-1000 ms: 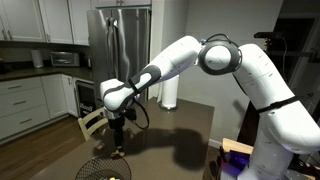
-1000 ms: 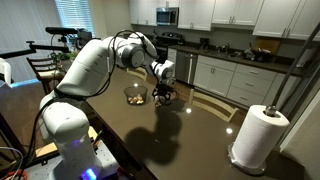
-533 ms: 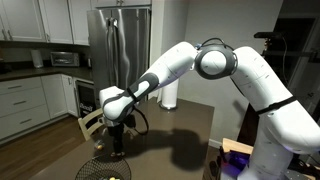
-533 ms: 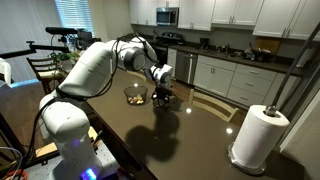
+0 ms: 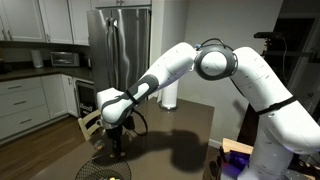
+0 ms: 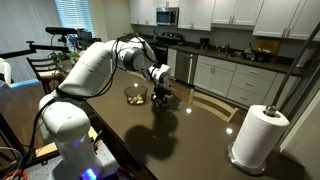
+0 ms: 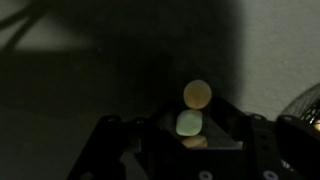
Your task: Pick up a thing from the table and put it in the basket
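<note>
On the dark table point(image 7: 80, 90) lie small pieces in a row: a round orange one point(image 7: 197, 93), a pale green one point(image 7: 189, 123) and another orange one point(image 7: 193, 142). My gripper point(image 7: 191, 128) reaches down over them, jaws partly drawn in on either side of the pale green piece, with a sliver of table still showing on its right. In both exterior views the gripper point(image 5: 118, 150) point(image 6: 160, 99) hangs low over the table point(image 6: 150, 140), close beside the black wire-mesh basket point(image 5: 98, 167) point(image 6: 126, 93). The mesh of the basket point(image 7: 306, 105) shows at the right edge of the wrist view.
A paper towel roll point(image 6: 255, 135) point(image 5: 169, 93) stands on the table away from the gripper. A pale wooden chair point(image 5: 92, 122) sits by the table's edge near the basket. Kitchen cabinets and a fridge point(image 5: 118, 50) stand behind.
The gripper has sunk a little toward the table, and its jaws have drawn in from wide open around the small pieces.
</note>
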Controlling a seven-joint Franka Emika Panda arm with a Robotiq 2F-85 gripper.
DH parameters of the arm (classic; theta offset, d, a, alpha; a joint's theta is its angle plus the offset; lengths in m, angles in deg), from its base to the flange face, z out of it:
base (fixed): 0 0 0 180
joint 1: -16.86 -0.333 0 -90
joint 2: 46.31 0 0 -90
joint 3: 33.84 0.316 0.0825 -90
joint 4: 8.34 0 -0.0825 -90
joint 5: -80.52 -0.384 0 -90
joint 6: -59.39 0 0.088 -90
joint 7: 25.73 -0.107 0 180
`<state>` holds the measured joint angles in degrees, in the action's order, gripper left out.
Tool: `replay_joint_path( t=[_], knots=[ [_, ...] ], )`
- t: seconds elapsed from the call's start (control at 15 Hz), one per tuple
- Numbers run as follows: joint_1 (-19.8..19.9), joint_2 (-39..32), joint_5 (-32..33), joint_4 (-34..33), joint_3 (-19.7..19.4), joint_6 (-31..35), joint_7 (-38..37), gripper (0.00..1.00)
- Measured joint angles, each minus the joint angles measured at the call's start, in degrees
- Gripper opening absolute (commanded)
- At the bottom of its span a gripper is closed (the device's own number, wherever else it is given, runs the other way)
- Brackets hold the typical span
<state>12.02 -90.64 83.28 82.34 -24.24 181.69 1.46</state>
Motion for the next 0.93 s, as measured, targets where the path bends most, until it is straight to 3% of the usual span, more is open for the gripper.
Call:
replay_joint_path(
  t=[0.07,0.33,0.93],
  knots=[
    [-0.22,0.10,0.04,0.00,0.00,0.00,-0.23,0.08],
    [-1.42,0.85,0.15,0.16,-0.01,0.00,-1.59,0.00],
    [-5.42,7.67,1.02,1.97,0.04,-1.25,-7.37,0.04]
  ],
)
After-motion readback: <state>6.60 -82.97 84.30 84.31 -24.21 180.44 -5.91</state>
